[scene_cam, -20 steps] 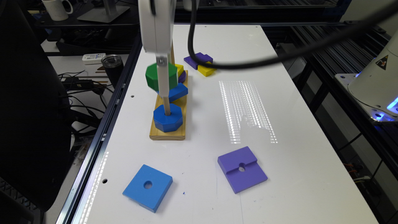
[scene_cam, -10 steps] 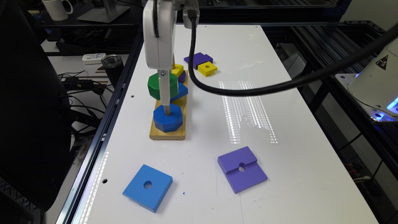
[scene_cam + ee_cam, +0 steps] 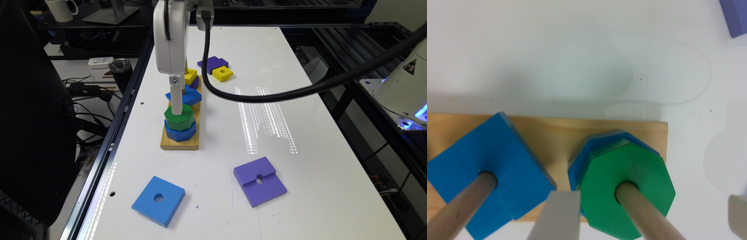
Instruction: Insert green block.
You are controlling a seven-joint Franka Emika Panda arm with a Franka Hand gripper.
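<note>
The green block (image 3: 179,119) (image 3: 642,165) sits threaded on the nearest peg (image 3: 647,217) of the wooden base (image 3: 180,144) (image 3: 557,135). It rests directly on a blue octagonal block (image 3: 180,134) (image 3: 576,167). My gripper (image 3: 176,106) (image 3: 647,220) hangs just above the green block and is open. One finger (image 3: 557,215) stands beside the block's edge; the other (image 3: 739,215) is well apart from it. A blue square block (image 3: 186,96) (image 3: 482,165) is on the middle peg, and a yellow block (image 3: 190,76) is on the far peg.
On the near table lie a loose blue square block (image 3: 158,201) and a purple square block (image 3: 260,181). A yellow piece (image 3: 222,73) and a purple piece (image 3: 212,64) lie beyond the base. A thick black cable (image 3: 267,96) arcs over the table.
The green block has come down the peg from mid-air onto the blue octagonal block. My gripper descended with it and now stands open around it.
</note>
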